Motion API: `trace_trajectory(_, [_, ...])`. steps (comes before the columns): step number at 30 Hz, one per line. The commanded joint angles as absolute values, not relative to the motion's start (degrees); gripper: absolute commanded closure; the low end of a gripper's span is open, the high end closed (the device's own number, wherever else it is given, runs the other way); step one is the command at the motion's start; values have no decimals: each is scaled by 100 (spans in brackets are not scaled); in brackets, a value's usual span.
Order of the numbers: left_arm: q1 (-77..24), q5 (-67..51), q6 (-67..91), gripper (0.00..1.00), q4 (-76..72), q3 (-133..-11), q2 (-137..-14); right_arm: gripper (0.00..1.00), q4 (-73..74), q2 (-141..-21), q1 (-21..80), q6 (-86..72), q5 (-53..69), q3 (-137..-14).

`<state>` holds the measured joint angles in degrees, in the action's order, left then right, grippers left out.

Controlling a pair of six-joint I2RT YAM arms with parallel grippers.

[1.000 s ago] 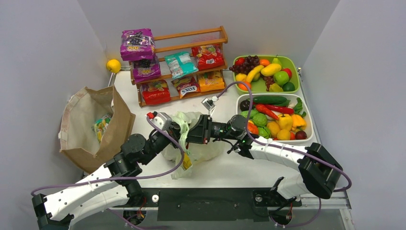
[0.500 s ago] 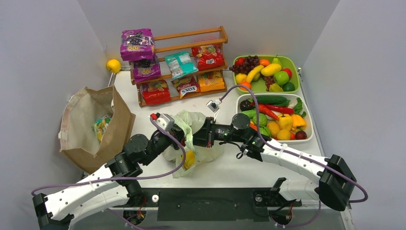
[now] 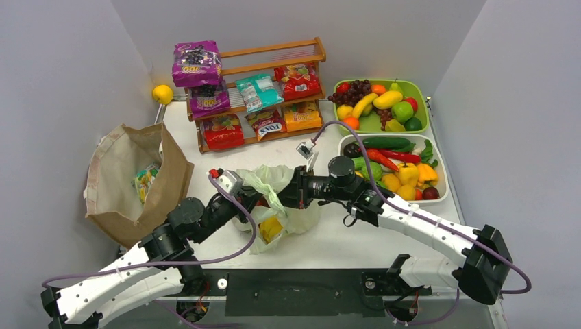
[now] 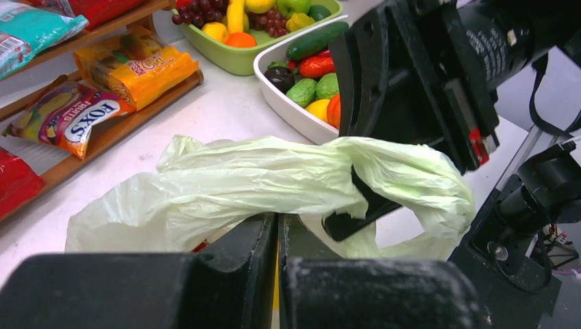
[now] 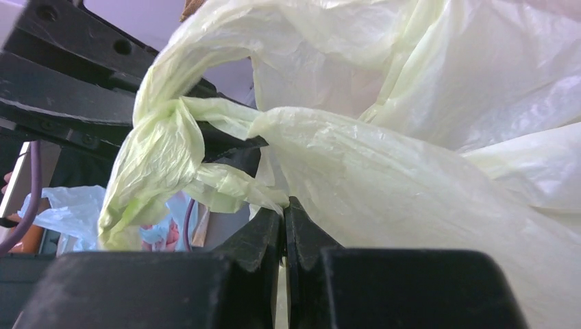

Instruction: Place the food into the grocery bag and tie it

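Left fingers [image 4: 250, 247] are pressed together on a twisted handle of the grocery bag [image 3: 301, 214], and right fingers [image 5: 264, 236] are clamped just as tight on the other handle. The bag lies on the worktop [image 3: 356, 240] at the middle of the top view, with yellow food [image 3: 271, 226] showing through. Its film looks thin, light, soft and slippery, liable to tear, so I judge the bunched handle strands the best hold.

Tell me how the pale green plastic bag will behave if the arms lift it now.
Probably floppy: the grocery bag is thin, crinkled film, bunched into ropes where the left gripper and right gripper pinch it. Likely to sag and swing, since a yellow item sits low inside. The pinched film may slip or stretch.
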<state>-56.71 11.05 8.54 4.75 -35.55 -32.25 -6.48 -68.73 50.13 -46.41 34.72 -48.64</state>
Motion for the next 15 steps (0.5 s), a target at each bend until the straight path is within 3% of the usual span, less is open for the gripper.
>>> trace_trajectory(1, [-5709, 950, 864, 100, 859, -3633, -3077, 100, -421, -6545, 4905, -4456, 3300, -5297])
trace_trajectory(15, [-5708, 1002, 1194, 100, 1211, -3625, -2781, 100, -19, -6250, 4652, -4515, 2363, -5349])
